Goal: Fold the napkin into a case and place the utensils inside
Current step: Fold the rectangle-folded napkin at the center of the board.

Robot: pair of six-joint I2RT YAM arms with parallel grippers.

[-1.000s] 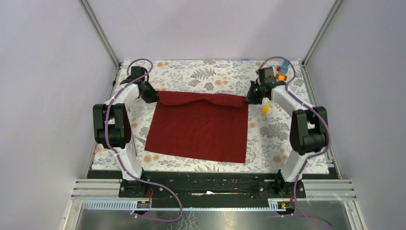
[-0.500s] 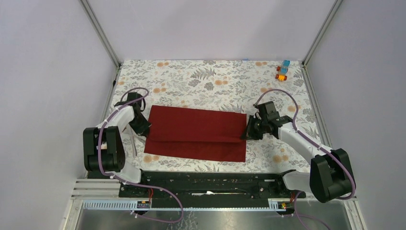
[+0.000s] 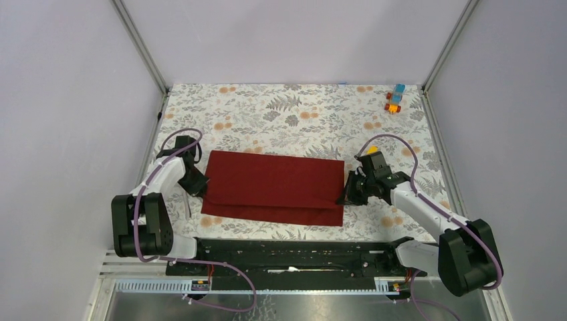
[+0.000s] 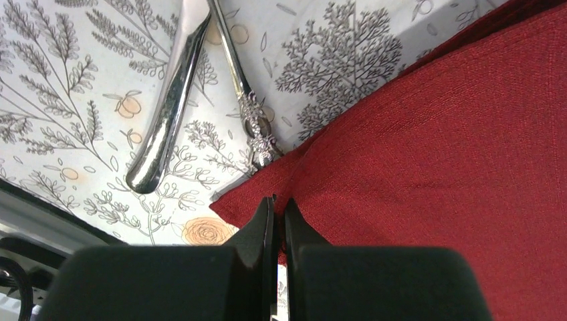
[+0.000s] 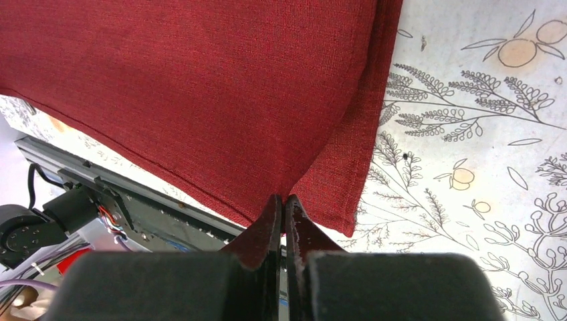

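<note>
Napkin (image 3: pixel 274 187) lies mid-table, folded over, upper layer stopping short of the near edge. My left gripper (image 4: pixel 279 204) is pinched tight on its left corner, my right gripper (image 5: pixel 284 200) on its right corner. Utensils (image 4: pixel 167 114) lie just left of the cloth.

No writing, label, brand, number or sign can be read anywhere in these views.
</note>
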